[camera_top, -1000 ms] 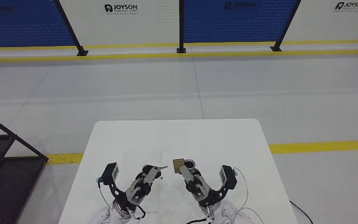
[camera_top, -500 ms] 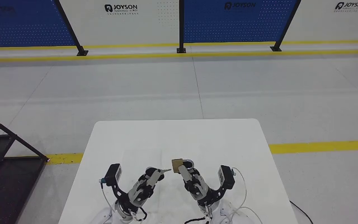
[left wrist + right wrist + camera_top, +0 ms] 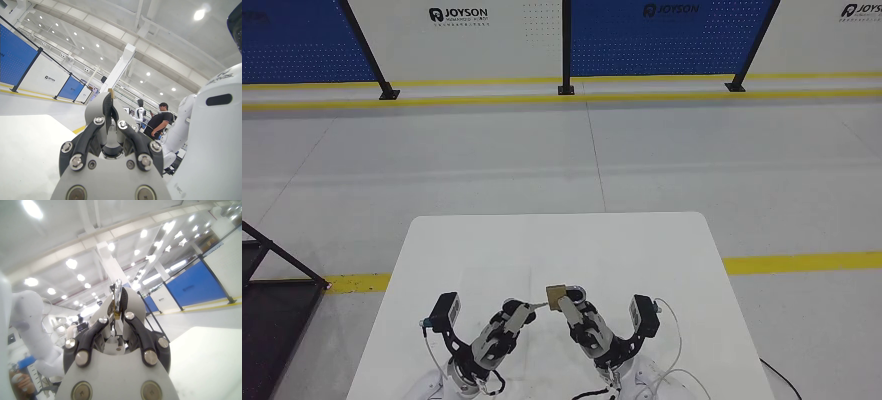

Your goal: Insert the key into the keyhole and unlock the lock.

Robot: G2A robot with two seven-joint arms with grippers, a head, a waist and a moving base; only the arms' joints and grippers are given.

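The left tool (image 3: pixel 110 99) is clenched on the key (image 3: pixel 112 93), which points toward 2 o'clock, its tip just beside the lock (image 3: pixel 557 294). The right tool (image 3: pixel 119 301) grasps that lock above the table (image 3: pixel 642 250), near its 6 o'clock edge.

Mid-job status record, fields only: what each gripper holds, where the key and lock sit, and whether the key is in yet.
left gripper: shut on thin silver-grey metal key
right gripper: shut on brass padlock with silver shackle
location: both held above the white table, near its front edge, between the two arms
key vs lock: the key tip points at the padlock's side and meets it in the top view; whether it is inserted cannot be told
shackle: open or locked cannot be told
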